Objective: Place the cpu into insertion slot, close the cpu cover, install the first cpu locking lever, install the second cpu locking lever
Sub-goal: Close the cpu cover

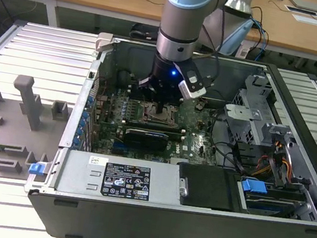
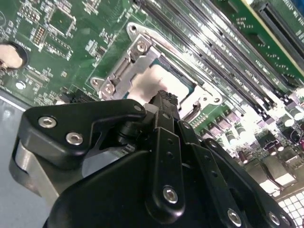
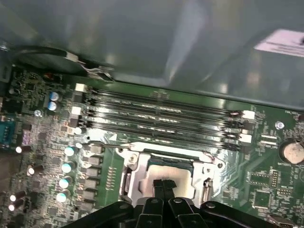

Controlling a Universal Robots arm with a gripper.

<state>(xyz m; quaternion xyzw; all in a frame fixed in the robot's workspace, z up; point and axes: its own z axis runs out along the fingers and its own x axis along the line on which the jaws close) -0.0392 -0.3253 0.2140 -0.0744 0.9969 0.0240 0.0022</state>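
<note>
A ribbed metal table [image 1: 37, 45] carries an open computer case [image 1: 190, 221] and grey blocks [image 1: 27, 101].

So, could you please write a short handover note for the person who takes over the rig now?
End effector: shut, holding nothing, tips right over the cpu.
Cpu: seated in the insertion slot.
Cpu cover: looks lowered around the cpu.
Done: placing, probably the cover.
Left: both locking levers; whether either is latched I cannot tell.
</note>
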